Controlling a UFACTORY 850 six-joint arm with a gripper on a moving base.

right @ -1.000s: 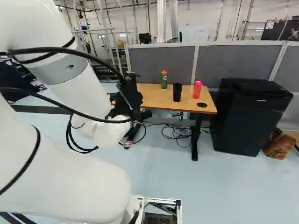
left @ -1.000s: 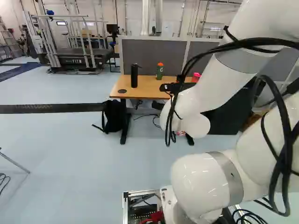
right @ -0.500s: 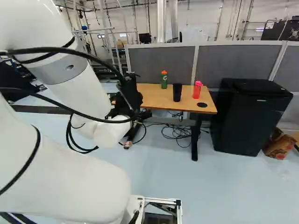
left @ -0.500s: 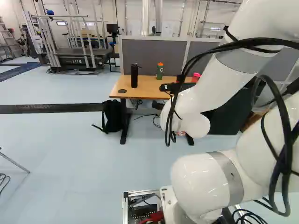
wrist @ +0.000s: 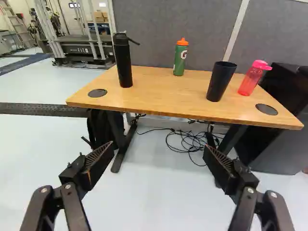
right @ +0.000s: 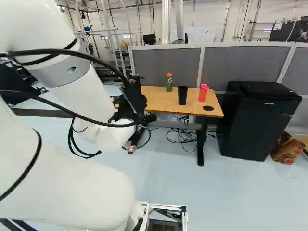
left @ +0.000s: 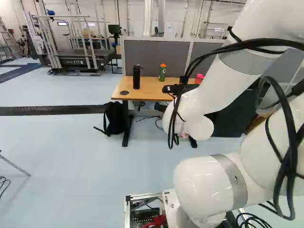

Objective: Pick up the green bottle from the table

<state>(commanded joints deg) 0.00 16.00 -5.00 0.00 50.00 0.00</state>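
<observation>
- While the tool (wrist: 160, 150) is hanging short of the table's near edge, its fingers (wrist: 98, 159) are standing wide apart, released, with nothing between them.
- The green bottle (wrist: 180, 60) is standing upright on the table (wrist: 159, 98), ahead of the tool and well apart from it, near the far edge by the grey partition (wrist: 202, 29).
- Seen along the tool, the bottle is lying slightly off the middle of the gap, toward the black cup's side.
- Nearer the tool, the black bottle (wrist: 123, 62) and the black cup (wrist: 220, 82) are flanking the way in, one to each side; the pink bottle (wrist: 252, 79) is standing beyond the cup, farther off the tool's line.
- The coming move is turning on that forward reach: the tool is probably needing to clear the near edge, then pass between the black bottle and the cup.
- With the bottle's long axis running upright and the fingers standing side by side, the tool is seemingly facing a grasp around its sides; drifting cupward is risking a knock.
</observation>
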